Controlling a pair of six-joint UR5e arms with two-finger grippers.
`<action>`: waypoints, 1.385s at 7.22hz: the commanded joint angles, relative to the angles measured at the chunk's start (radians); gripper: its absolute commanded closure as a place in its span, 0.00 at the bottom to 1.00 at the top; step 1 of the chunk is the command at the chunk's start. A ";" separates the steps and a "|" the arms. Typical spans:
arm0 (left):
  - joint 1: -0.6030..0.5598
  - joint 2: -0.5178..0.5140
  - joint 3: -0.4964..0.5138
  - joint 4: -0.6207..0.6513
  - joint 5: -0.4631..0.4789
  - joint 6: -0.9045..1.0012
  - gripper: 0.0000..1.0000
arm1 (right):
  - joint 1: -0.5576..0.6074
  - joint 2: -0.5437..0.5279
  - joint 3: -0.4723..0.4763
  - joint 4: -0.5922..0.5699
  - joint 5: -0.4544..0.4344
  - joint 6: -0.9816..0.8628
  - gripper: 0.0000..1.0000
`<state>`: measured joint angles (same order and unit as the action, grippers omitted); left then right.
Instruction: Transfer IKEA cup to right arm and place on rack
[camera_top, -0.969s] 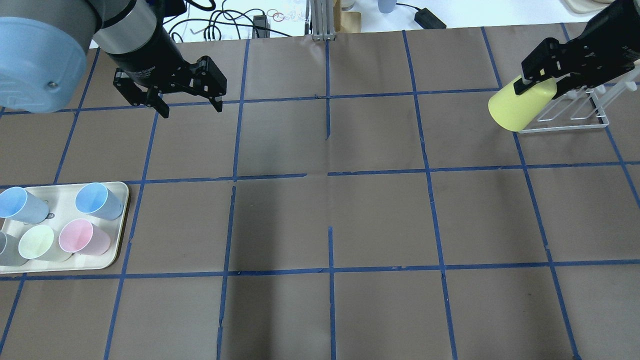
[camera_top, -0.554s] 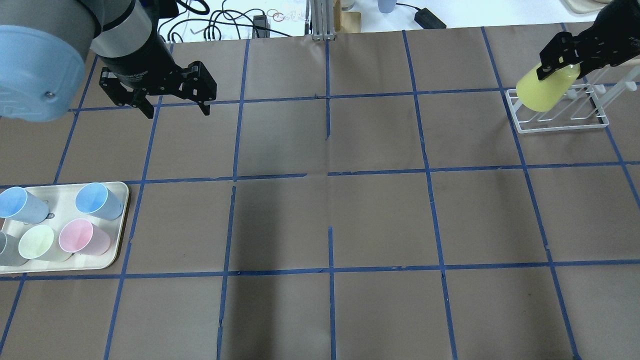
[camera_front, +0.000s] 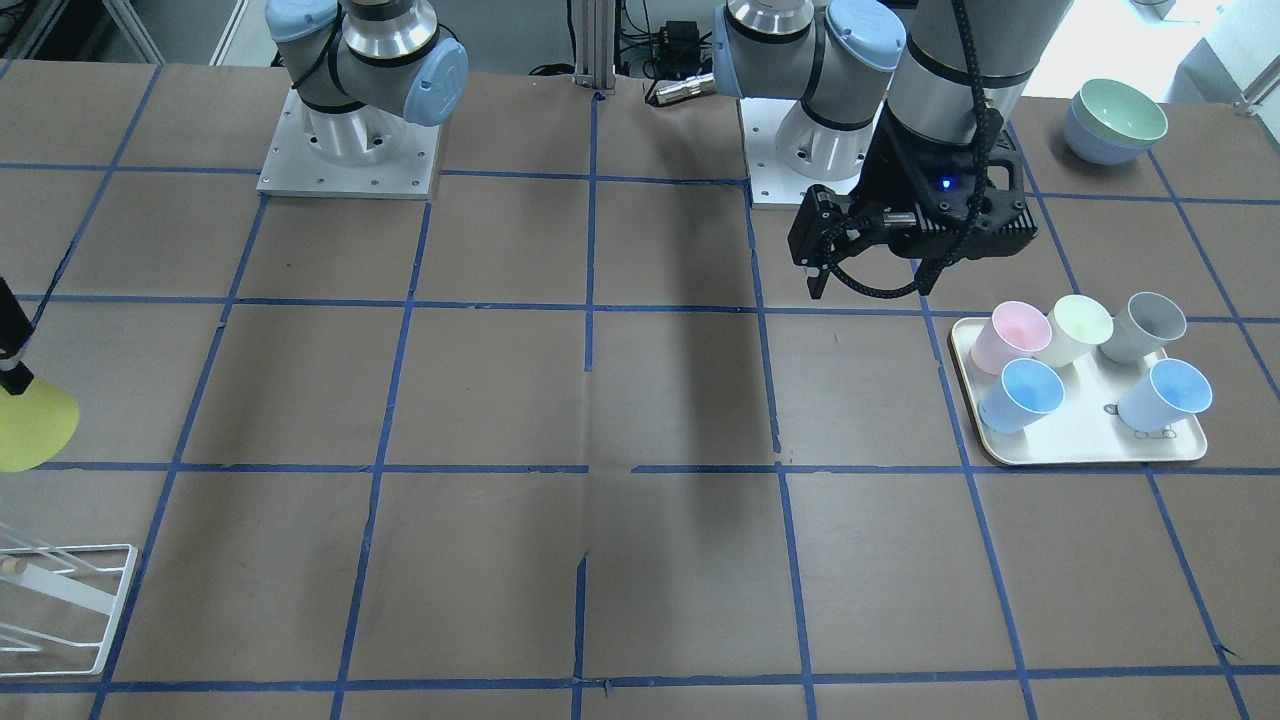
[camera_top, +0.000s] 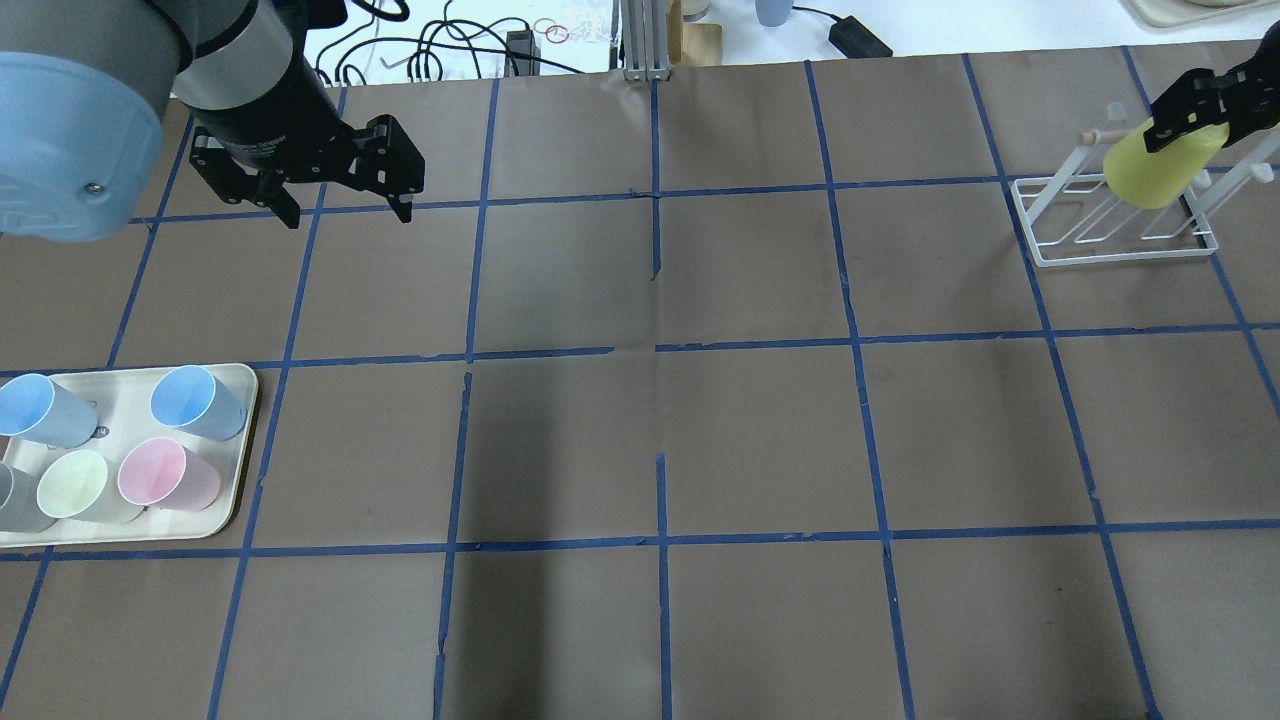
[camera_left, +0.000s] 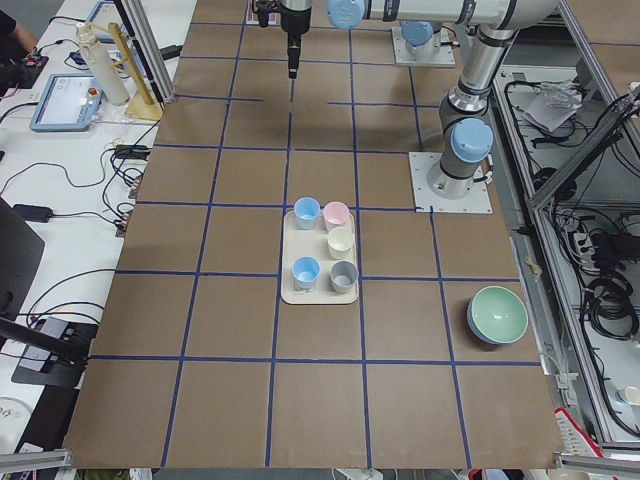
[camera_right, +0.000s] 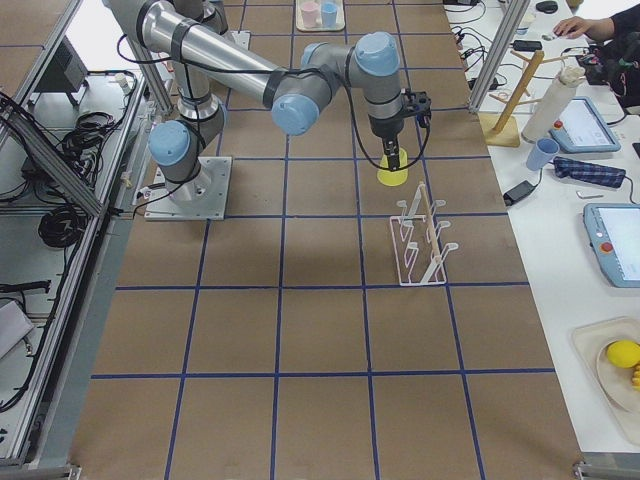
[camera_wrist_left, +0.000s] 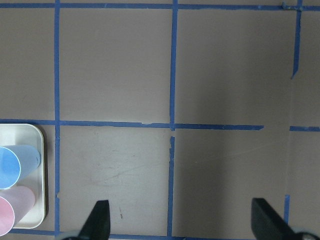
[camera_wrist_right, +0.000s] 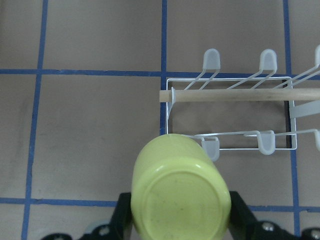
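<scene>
My right gripper (camera_top: 1190, 112) is shut on the bright yellow IKEA cup (camera_top: 1158, 168) and holds it mouth-down over the white wire rack (camera_top: 1110, 258) at the far right. In the right wrist view the cup's base (camera_wrist_right: 180, 192) faces the camera between the black fingers (camera_wrist_right: 239, 212), next to the rack's near row of pegs (camera_wrist_right: 235, 135) and below its wooden-tipped bar. I cannot tell whether cup and rack touch. The cup (camera_front: 25, 425) and the rack (camera_front: 70, 600) also show at the front-facing view's left edge. My left gripper (camera_top: 347, 213) is open and empty, raised over the table's far left.
A cream tray (camera_top: 232, 385) at the near left holds several pastel cups, among them a pale yellow-green one (camera_top: 75, 485). Stacked bowls (camera_front: 1115, 122) sit beside the left arm's base. Cables and a wooden stand lie on the bench beyond the table's far edge.
My right gripper carried the yellow cup rightward and farther back, from the rack's left end to above its middle bars. My left gripper drew back slightly to the left, still open.
</scene>
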<state>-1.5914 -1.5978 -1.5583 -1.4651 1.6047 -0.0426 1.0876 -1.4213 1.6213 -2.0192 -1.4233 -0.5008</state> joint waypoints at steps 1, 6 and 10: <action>0.001 -0.001 0.001 0.000 -0.002 0.018 0.00 | -0.005 0.051 0.000 -0.070 -0.012 -0.007 0.90; -0.001 0.004 0.004 0.000 -0.002 0.017 0.00 | -0.008 0.102 0.000 -0.095 -0.058 -0.024 0.88; -0.001 0.004 0.003 0.002 -0.002 0.017 0.00 | -0.008 0.150 0.000 -0.104 -0.057 -0.022 0.83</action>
<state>-1.5918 -1.5939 -1.5554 -1.4643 1.6030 -0.0261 1.0800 -1.2877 1.6214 -2.1160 -1.4802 -0.5232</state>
